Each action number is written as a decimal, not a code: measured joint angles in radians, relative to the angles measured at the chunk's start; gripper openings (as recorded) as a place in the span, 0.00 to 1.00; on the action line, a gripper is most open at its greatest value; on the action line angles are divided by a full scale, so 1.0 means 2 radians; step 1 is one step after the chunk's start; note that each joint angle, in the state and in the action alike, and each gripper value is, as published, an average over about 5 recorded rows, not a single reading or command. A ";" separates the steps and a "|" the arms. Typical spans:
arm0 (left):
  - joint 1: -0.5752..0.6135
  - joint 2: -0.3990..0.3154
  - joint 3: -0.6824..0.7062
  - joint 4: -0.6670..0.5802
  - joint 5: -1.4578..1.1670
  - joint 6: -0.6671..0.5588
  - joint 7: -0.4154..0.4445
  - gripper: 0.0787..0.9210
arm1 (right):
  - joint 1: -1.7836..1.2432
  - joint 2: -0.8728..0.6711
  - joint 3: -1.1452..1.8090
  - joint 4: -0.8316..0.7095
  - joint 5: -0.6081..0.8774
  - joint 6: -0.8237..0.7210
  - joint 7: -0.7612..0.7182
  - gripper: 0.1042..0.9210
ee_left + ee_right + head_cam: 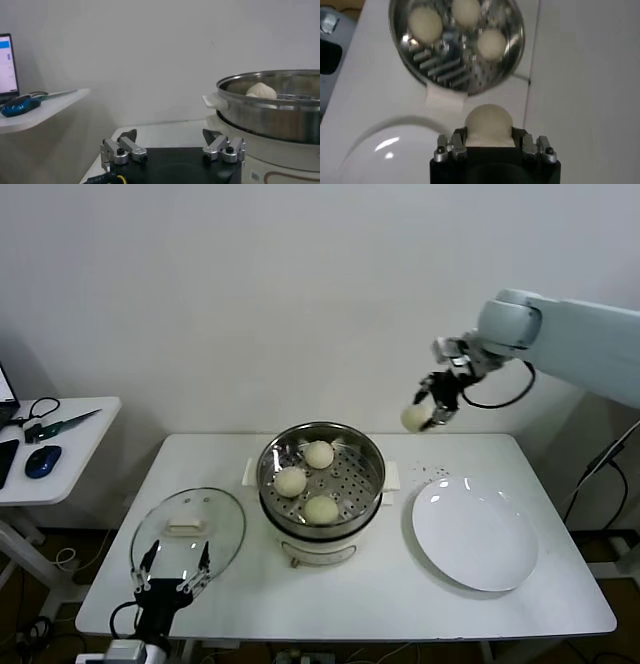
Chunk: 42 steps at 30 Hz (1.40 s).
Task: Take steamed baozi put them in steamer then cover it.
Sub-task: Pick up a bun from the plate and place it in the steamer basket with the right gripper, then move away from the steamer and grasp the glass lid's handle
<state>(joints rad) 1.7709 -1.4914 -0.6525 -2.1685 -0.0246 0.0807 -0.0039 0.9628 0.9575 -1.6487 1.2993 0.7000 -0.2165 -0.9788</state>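
Baozi [414,418] clamped in right hand [428,413], high up; steamer [321,467] lies below & toward robot's left, free tray spot nearest. Left hand [174,576] wide, parked over lid [188,527].

No readable text, brand, number or sign is showing in any view. A small label [255,175] is sitting on the steamer [280,125] base in the left wrist view, but its markings are too small to read. A screen [7,65] at the edge of that view is glowing blue and white, with lines of content too fine to make out.
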 measured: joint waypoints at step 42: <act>0.014 0.006 -0.011 -0.020 -0.008 0.010 -0.003 0.88 | -0.078 0.057 0.022 0.027 0.035 -0.064 0.085 0.88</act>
<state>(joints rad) 1.7989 -1.4792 -0.6737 -2.2077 -0.0402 0.1010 -0.0090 0.8060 1.0708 -1.6053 1.3527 0.7694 -0.3454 -0.8088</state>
